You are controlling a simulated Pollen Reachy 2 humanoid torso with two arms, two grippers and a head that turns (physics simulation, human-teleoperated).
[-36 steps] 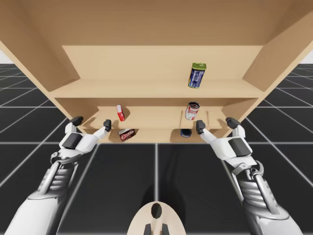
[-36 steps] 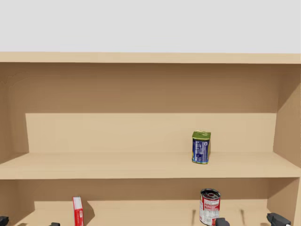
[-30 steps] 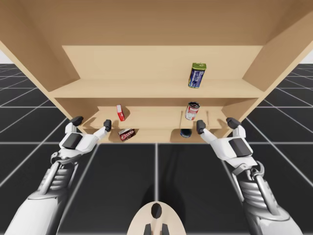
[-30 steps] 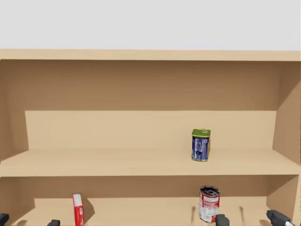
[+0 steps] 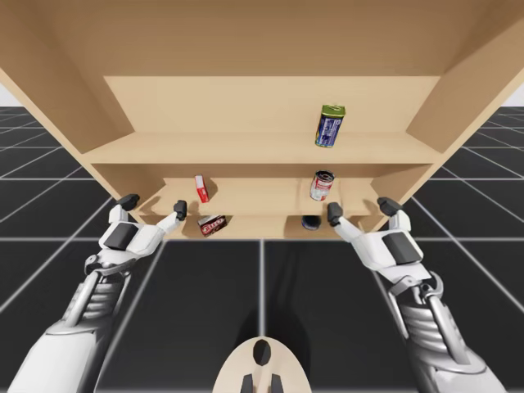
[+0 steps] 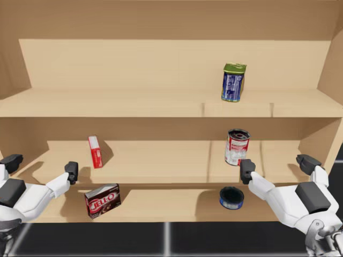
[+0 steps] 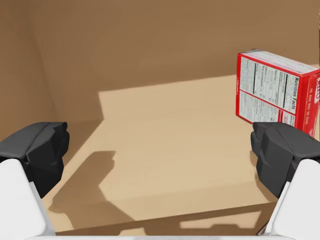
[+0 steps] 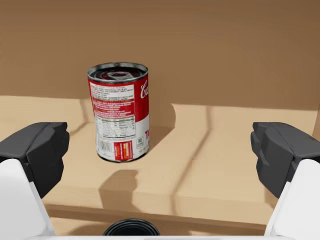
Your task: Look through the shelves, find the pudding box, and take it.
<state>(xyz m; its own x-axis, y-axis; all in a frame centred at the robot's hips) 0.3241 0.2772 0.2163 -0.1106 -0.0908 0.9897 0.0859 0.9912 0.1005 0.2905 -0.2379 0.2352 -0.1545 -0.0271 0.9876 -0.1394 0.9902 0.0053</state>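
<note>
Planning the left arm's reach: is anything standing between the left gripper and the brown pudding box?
Nothing visible does. The pudding box sits on the lowest shelf, lower than the open left gripper, with bare space between them. The red box stands on the middle shelf above, off that path.

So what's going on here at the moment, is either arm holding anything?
Nothing is held. Both grippers hover open before the shelves: my left gripper by the upright red box on the middle shelf, my right gripper facing the red and white can there. The dark brown box, probably the pudding box, sits untouched on the lowest shelf, apart from a flat blue can. A green-topped blue can stands on the upper shelf.
</note>
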